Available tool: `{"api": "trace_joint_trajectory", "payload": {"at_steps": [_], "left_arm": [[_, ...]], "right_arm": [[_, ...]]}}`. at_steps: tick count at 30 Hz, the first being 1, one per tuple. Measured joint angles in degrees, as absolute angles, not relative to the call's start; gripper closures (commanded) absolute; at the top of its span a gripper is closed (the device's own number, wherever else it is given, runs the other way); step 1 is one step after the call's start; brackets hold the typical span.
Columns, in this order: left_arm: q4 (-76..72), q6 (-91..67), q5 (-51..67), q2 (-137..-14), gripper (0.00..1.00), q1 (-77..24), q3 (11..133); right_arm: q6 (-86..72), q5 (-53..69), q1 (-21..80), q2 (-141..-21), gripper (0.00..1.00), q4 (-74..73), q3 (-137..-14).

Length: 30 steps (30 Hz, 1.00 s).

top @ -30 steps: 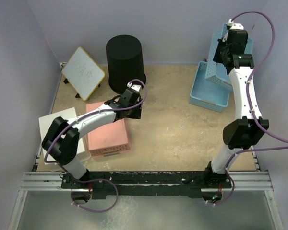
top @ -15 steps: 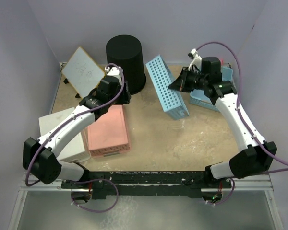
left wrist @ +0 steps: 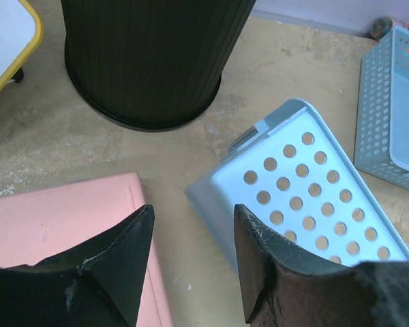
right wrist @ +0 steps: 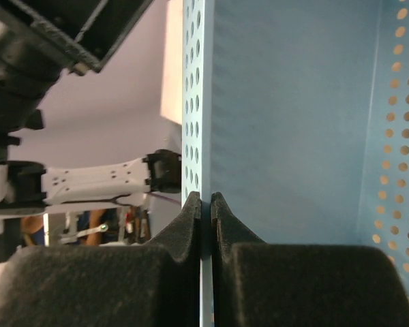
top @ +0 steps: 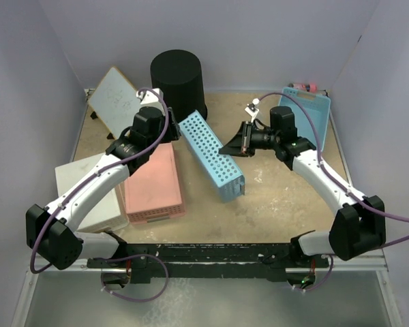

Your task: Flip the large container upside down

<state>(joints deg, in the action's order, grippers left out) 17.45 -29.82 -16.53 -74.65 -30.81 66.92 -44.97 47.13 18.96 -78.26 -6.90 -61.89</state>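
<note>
While our right gripper (right wrist: 206, 201) clamps a blue basket (top: 211, 158), our open left gripper (left wrist: 192, 216) faces the large container (left wrist: 150, 61); we judge grasping comes next.

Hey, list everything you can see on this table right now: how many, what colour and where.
black bin: one, black, back of the table, left of centre
held light-blue basket: one, light blue, tilted mid-table
second light-blue basket: one, light blue, back right
pink basket: one, pink, in front of the bin
whiteboard: one, white with a yellow edge, back left, tilted
white box: one, white, near left
small pink thing: one, back right corner, too small to identify
table: one, sandy
left hand: one, black, open, near the bin's base
right hand: one, black, shut on the tilted basket's wall
</note>
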Motion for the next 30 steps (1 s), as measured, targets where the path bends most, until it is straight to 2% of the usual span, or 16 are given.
{"api": "trace_joint_trajectory", "payload": {"at_steps": [9,14,18,23,25,27,30], "left_arm": [[16.03,-30.44,-17.43,-74.61,0.52,-30.81,66.61],[15.94,-30.44,-17.39,-74.61,0.52,-30.81,66.61],[15.94,-30.41,-17.28,-74.67,0.52,-30.81,66.61],[15.97,-30.39,-16.91,-75.16,0.52,-30.81,66.61],[16.01,-30.37,-16.75,-75.16,0.52,-30.81,66.61],[16.03,-30.35,-16.71,-75.16,0.52,-30.81,66.61],[16.14,-30.35,-16.69,-75.16,0.52,-30.81,66.61]], "right_arm": [[-55.07,54.63,16.86,-81.6,1.0,3.36,-53.71],[-54.43,58.08,8.78,-81.62,1.0,2.92,-51.4],[-49.04,59.13,1.65,-82.15,0.99,-3.4,-52.58],[-44.91,61.01,-2.11,-85.34,0.71,-8.01,-53.93],[-41.8,57.67,-2.37,-86.21,0.57,-10.35,-54.3],[-38.37,51.72,-2.24,-87.94,0.49,-13.96,-54.0],[-34.48,45.63,-2.15,-90.26,0.44,-18.26,-53.74]]}}
